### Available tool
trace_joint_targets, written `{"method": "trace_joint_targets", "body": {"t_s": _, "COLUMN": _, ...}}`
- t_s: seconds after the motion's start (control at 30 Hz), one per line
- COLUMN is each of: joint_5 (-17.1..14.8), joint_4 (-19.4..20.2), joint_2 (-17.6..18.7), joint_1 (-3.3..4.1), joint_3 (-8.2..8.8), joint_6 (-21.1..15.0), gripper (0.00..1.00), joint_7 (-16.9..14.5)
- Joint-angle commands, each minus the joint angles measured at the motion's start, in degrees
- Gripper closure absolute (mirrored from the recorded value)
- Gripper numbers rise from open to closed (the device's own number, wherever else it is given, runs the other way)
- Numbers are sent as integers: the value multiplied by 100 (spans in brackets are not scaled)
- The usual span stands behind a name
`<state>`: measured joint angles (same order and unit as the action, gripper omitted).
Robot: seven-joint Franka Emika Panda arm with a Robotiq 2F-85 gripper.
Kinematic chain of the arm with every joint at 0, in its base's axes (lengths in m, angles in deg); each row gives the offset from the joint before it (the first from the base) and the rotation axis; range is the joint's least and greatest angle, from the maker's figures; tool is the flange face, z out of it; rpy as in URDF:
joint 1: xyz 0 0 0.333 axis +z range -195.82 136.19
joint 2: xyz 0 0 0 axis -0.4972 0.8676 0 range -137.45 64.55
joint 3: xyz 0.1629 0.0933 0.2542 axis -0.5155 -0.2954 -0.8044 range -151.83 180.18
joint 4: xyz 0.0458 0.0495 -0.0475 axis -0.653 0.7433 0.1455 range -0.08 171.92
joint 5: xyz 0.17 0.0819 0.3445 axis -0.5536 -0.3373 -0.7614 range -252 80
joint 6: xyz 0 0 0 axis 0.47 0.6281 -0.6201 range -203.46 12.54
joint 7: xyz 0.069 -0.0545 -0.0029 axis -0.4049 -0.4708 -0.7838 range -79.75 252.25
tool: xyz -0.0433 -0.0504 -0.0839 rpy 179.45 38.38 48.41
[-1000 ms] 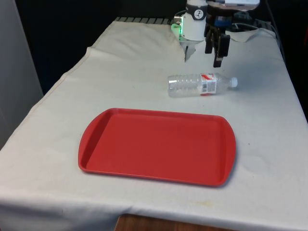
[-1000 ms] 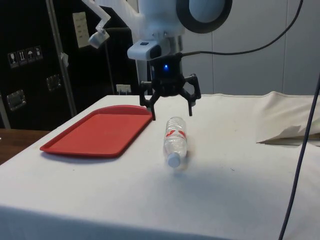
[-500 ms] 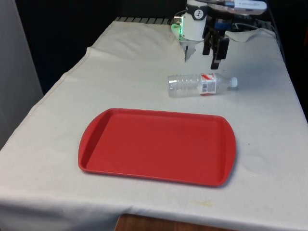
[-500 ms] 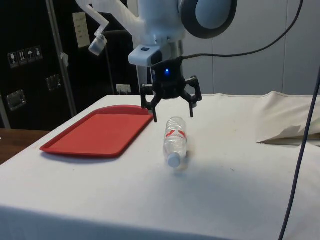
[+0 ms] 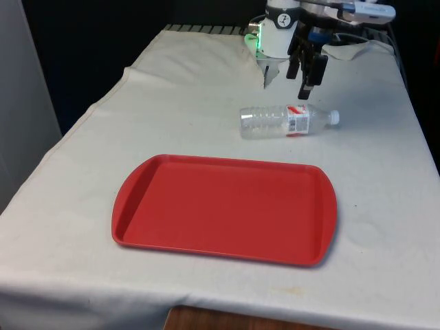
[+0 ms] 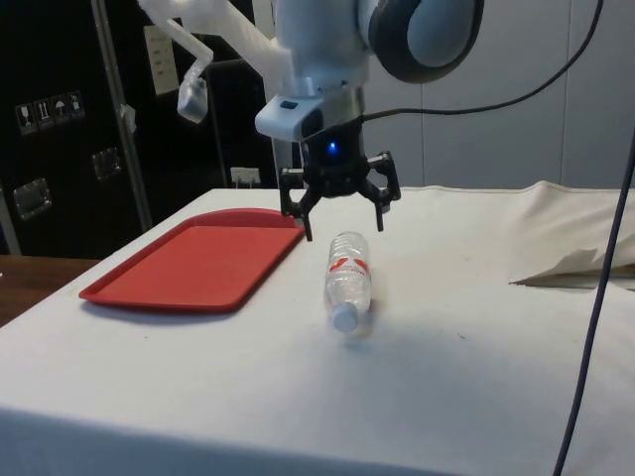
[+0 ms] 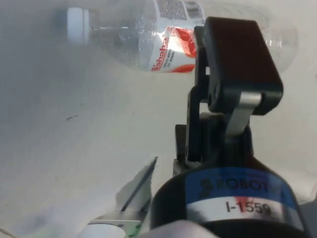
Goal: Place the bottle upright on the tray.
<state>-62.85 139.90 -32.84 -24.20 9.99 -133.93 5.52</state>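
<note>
One bottle (image 5: 287,120) is seen lying on its side on the cloth (image 5: 172,96), well clear of the tray (image 5: 220,206) and untouched, so the task is judged barely begun. From the tray's middle in the front view, the bottle is placed at about one o'clock, its white cap (image 5: 334,117) pointed to three o'clock and its base to nine. The gripper (image 6: 339,213) is held above the bottle with its jaws spread wide and nothing between them; in the side view one finger (image 6: 303,213) is hung on each side of the bottle's body, which suggests a descent to straddle it across its width. A grasp near the red label (image 7: 171,52) is judged sensible, since the bottle must be swung upright before it is set down. Being clear, light and round, the bottle could be rolled away if it is nudged by one finger first.
</note>
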Motion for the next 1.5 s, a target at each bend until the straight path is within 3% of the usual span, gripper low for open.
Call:
{"method": "trace_joint_targets", "body": {"t_s": 0.0, "joint_5": 252, "joint_4": -40, "joint_2": -11, "joint_1": 17, "joint_3": 11, "joint_6": 69, "gripper": 0, "joint_7": 212}}
{"method": "trace_joint_targets", "body": {"t_s": 0.17, "joint_5": 521, "joint_4": -46, "joint_2": 0, "joint_1": 23, "joint_3": -6, "joint_6": 120, "gripper": 0, "joint_7": 453}}
{"method": "trace_joint_targets", "body": {"t_s": 0.2, "joint_5": 332, "joint_4": -11, "joint_2": 6, "joint_1": 6, "joint_3": -23, "joint_6": 57, "gripper": 0, "joint_7": 286}}
{"method": "trace_joint_targets", "body": {"t_s": 0.27, "joint_5": 682, "joint_4": -52, "joint_2": 6, "joint_1": 29, "joint_3": -23, "joint_6": 149, "gripper": 0, "joint_7": 596}}
{"method": "trace_joint_targets", "body": {"t_s": 0.43, "joint_5": 991, "joint_4": -69, "joint_2": 23, "joint_1": 34, "joint_3": -57, "joint_6": 241, "gripper": 0, "joint_7": 877}}
{"method": "trace_joint_targets", "body": {"t_s": 0.47, "joint_5": 825, "joint_4": -29, "joint_2": 23, "joint_1": 11, "joint_3": -69, "joint_6": 183, "gripper": 0, "joint_7": 728}}
{"method": "trace_joint_targets", "body": {"t_s": 0.5, "joint_5": 1043, "joint_4": -74, "joint_2": 23, "joint_1": 34, "joint_3": -63, "joint_6": 252, "gripper": 0, "joint_7": 922}}
{"method": "trace_joint_targets", "body": {"t_s": 0.67, "joint_5": 1289, "joint_4": -92, "joint_2": 46, "joint_1": 40, "joint_3": -109, "joint_6": 344, "gripper": 0, "joint_7": 1163}}
{"method": "trace_joint_targets", "body": {"t_s": 0.7, "joint_5": 1134, "joint_4": -57, "joint_2": 46, "joint_1": 17, "joint_3": -120, "joint_6": 292, "gripper": 0, "joint_7": 1026}}
{"method": "trace_joint_targets", "body": {"t_s": 0.77, "joint_5": 1432, "joint_4": -103, "joint_2": 63, "joint_1": 46, "joint_3": -132, "joint_6": 395, "gripper": 0, "joint_7": 1301}}
{"method": "trace_joint_targets", "body": {"t_s": 0.93, "joint_5": 1702, "joint_4": -126, "joint_2": 97, "joint_1": 57, "joint_3": -178, "joint_6": 498, "gripper": 0, "joint_7": 1576}}
{"method": "trace_joint_targets", "body": {"t_s": 1.0, "joint_5": 1627, "joint_4": -97, "joint_2": 103, "joint_1": 34, "joint_3": -206, "joint_6": 481, "gripper": 0, "joint_7": 1518}}
{"method": "trace_joint_targets", "body": {"t_s": 1.2, "joint_5": 1994, "joint_4": -155, "joint_2": 138, "joint_1": 86, "joint_3": -258, "joint_6": 665, "gripper": 0, "joint_7": 1896}}
{"method": "trace_joint_targets", "body": {"t_s": 1.23, "joint_5": 1885, "joint_4": -120, "joint_2": 138, "joint_1": 57, "joint_3": -269, "joint_6": 619, "gripper": 0, "joint_7": 1799}}
{"method": "trace_joint_targets", "body": {"t_s": 1.27, "joint_5": 2080, "joint_4": -166, "joint_2": 155, "joint_1": 86, "joint_3": -281, "joint_6": 710, "gripper": 0, "joint_7": 1988}}
{"method": "trace_joint_targets", "body": {"t_s": 1.47, "joint_5": 2355, "joint_4": -212, "joint_2": 223, "joint_1": 103, "joint_3": -361, "joint_6": 888, "gripper": 0, "joint_7": 2286}}
